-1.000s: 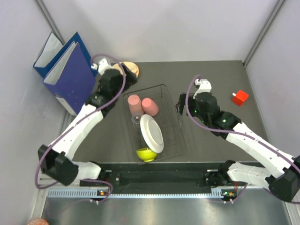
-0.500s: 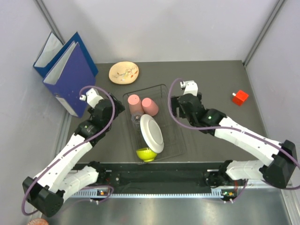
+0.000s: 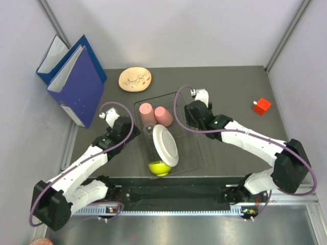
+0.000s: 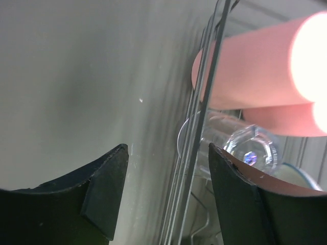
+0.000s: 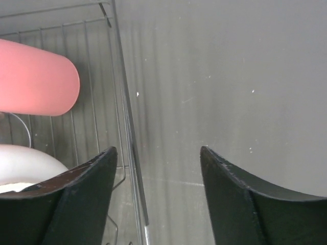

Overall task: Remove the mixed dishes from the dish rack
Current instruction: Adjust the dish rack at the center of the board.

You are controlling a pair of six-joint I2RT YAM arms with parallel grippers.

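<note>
1. Nearest to me, in the front end of the dish rack [image 3: 190,149], lies the lime-yellow bowl [image 3: 159,167]. The lower edge of the white plate [image 3: 165,144] covers part of it. The plate stands tilted on its edge just behind the bowl.
2. The rack itself stands in the middle of the dark table [image 3: 230,81], between the two arms.
3. The left gripper [image 4: 166,194] is at the left wall of the rack with its fingers [image 4: 104,199] apart and holding nothing. A thin wire of the wall runs up between them, very close to the inner one, and I cannot tell if it touches.
4. The right gripper [image 5: 158,199] is at the right wall, also with its fingers apart. The rim wire passes between them, nearer to the one on the rack side, with a small gap.
5. From above, both wrists hide their own fingertips.
6. Behind the left wall stands the clear glass [image 4: 230,148], upside down. The bars cross it, and from above it is hard to make out.
7. At the far end of the rack stand the left pink cup [image 3: 146,112] and the right pink cup [image 3: 163,116], just beside each other.
8. Beyond the rack, apart from it, the tan patterned plate [image 3: 135,79] lies flat on the table.
9. Far left stands the blue ring binder [image 3: 76,81], half open by the wall. At the right side, well apart from the rack, is the small red cube [image 3: 261,106].
</note>
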